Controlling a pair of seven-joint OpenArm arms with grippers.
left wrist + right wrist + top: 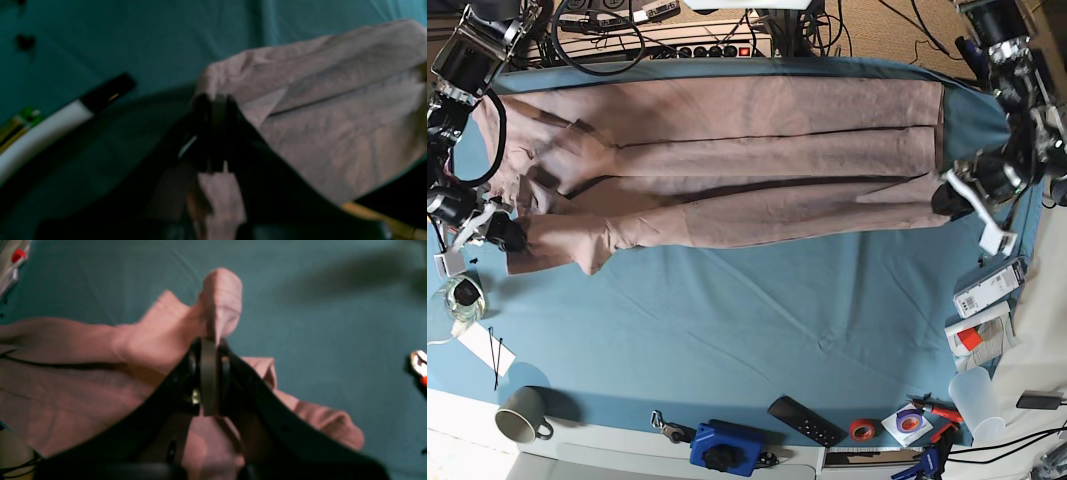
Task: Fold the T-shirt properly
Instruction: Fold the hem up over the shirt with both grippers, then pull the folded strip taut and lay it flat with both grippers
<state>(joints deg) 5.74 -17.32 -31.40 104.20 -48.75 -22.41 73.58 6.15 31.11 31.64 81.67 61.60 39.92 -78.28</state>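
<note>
On the teal cloth (757, 330), each tool (215, 100) (209, 341) pinches one T-shirt (757, 160) end.

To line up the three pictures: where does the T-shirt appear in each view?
Left wrist: T-shirt fills the right half, its edge pinched low at centre.
Right wrist: left and centre, a fold rising above the pinch.
Base: stretched across the top, arm to arm.
Shared landmark: the teal table cloth.

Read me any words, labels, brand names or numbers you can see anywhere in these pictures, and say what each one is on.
No text can be read.
White boxes at the table's edge: printing too small to read.
Disc near the front edge: markings too small to read.
T-shirt: plain, no print visible.
Both wrist views: too blurred for any lettering.
</note>
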